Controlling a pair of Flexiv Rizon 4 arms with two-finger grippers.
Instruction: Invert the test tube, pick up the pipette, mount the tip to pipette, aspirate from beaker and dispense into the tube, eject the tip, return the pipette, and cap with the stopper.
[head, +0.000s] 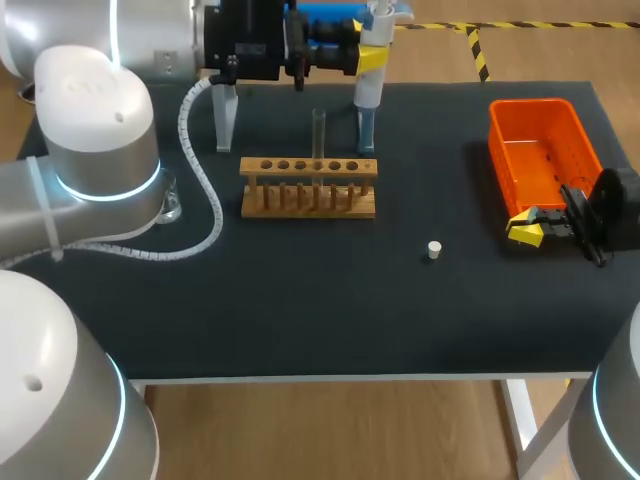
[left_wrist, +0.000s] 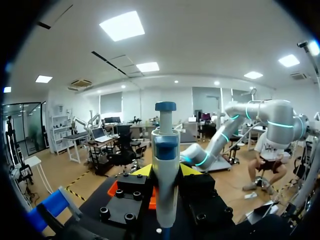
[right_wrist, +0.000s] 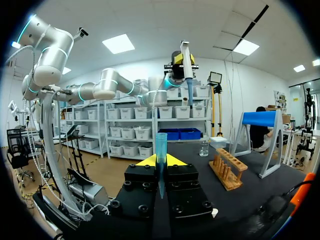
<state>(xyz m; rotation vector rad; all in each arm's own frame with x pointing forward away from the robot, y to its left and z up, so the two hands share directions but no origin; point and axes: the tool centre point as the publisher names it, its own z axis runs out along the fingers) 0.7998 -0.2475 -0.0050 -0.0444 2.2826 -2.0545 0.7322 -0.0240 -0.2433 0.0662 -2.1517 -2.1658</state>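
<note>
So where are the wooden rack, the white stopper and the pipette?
wooden test tube rack (head: 292, 167): head view, on its holed top bar.
white stopper (head: 434, 250): head view, on its middle.
pipette (left_wrist: 165, 170): left wrist view, on its white body.

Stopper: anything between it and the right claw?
Nothing. In the head view, the black table between the stopper and the right claw is bare.

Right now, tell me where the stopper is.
In the head view the stopper lies on the table's right half, between the wooden rack and the right gripper, touching neither.
</note>
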